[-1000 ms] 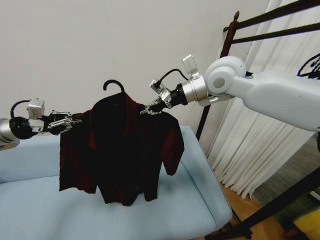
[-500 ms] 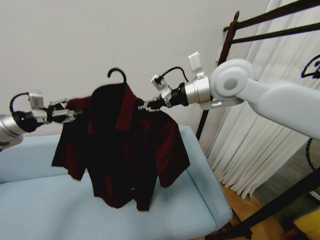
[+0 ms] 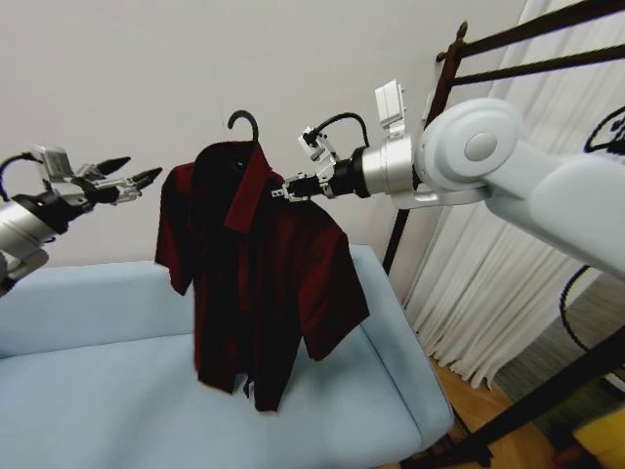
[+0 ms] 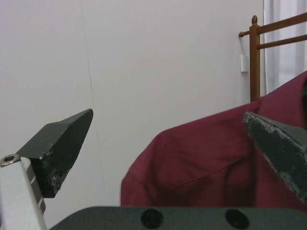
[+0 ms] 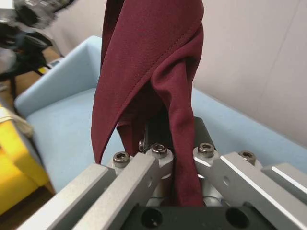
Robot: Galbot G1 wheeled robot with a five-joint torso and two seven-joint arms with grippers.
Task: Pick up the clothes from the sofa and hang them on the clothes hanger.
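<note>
Sofa in pale blue fills the lower scene. Beyond the sofa's right end stands a wooden clothes rack; the shirt is not on it. Above the sofa's middle a dark red shirt hangs clear of the seat, so pickup looks done and hanging remains. The right gripper is clamped on its shoulder. Above the sofa's left half, the left gripper has its fingers spread, apart from the cloth. A black hanger hook pokes up from the collar.
</note>
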